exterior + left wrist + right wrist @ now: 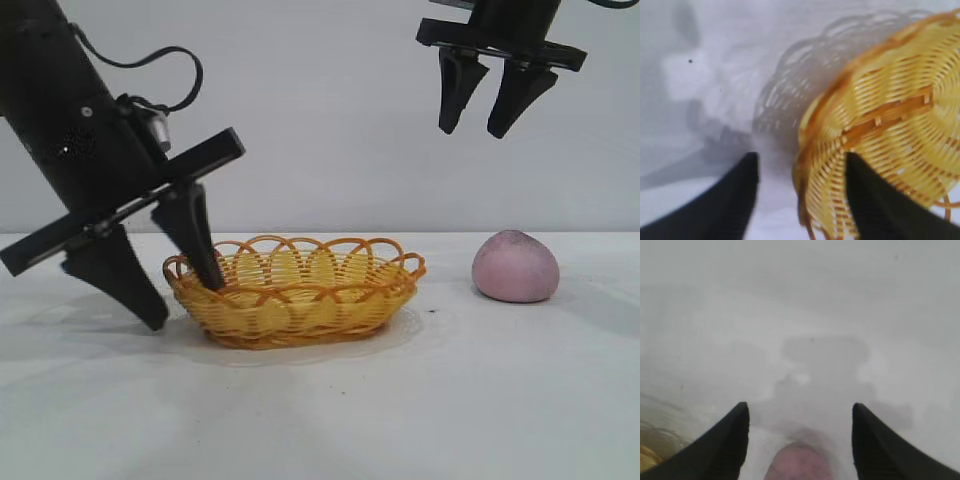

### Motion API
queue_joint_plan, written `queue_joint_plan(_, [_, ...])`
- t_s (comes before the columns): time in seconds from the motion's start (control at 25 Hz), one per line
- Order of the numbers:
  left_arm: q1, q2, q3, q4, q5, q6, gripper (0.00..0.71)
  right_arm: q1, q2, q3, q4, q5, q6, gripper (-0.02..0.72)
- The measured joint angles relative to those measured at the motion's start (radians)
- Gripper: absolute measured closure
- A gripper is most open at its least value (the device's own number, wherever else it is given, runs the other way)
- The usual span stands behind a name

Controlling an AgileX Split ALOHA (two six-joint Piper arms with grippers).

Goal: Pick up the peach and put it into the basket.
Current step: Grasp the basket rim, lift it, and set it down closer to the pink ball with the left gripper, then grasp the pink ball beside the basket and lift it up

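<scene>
We see the peach (515, 266) resting on the bench (480, 400) right of the basket (295, 290), right gripper (495, 125) above with jaws apart, left gripper (185, 300) straddling the basket's rim, jaws apart.

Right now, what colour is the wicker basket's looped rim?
Orange-brown loops on the yellow oval wicker basket; clearest in the exterior view.

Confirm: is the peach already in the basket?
No. In the exterior view the peach sits on the table apart from the basket, under the raised right hand.
</scene>
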Motion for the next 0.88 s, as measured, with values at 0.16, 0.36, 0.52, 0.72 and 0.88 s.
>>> queue_joint_plan(0.16, [0.004,-0.084,0.0,0.222,0.026,0.03,0.306,0.0,0.0,0.0,0.005,0.0,0.0,0.319])
queue_joint_plan(0.36, [0.018,-0.088,0.001,0.857,0.032,-0.455,0.315,0.0,0.0,0.0,0.012,0.0,0.0,0.319])
queue_joint_plan(0.52, [0.036,-0.159,0.002,0.943,0.032,-0.562,0.315,0.0,0.0,0.0,0.023,0.0,-0.017,0.319])
queue_joint_plan(0.72, [0.036,-0.434,0.085,0.941,-0.037,-0.587,0.315,0.0,0.0,0.012,0.033,0.0,-0.034,0.319])
queue_joint_plan(0.88, [0.036,-0.731,0.236,0.939,-0.035,-0.591,0.315,0.0,0.0,0.018,0.051,-0.002,-0.051,0.319])
